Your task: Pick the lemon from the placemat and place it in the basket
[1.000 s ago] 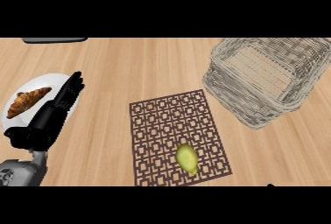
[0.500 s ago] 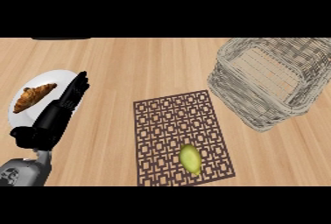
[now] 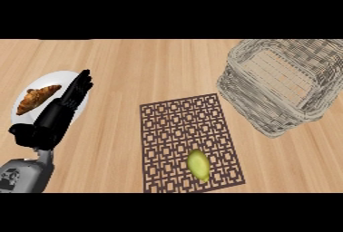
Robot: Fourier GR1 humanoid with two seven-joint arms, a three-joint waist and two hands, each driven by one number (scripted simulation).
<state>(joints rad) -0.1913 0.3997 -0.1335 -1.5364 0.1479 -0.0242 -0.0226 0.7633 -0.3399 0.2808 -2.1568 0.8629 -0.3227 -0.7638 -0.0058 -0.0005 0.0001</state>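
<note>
A yellow-green lemon (image 3: 198, 165) lies on the near part of a brown lattice placemat (image 3: 184, 127) in the middle of the wooden counter. A grey wicker basket (image 3: 288, 86) stands at the far right, with nothing inside it that I can see. My left hand (image 3: 57, 115) shows at the left, fingers straight and pointing away from me, well apart from the lemon and holding nothing. The right hand does not show.
A white plate (image 3: 26, 90) with a brown croissant (image 3: 37, 98) on it sits at the far left, partly behind my left hand. Bare wood lies between the placemat and the basket.
The view has shifted, so the placemat, lemon and basket now sit a little further right and lower in the picture. The left hand keeps its open pose.
</note>
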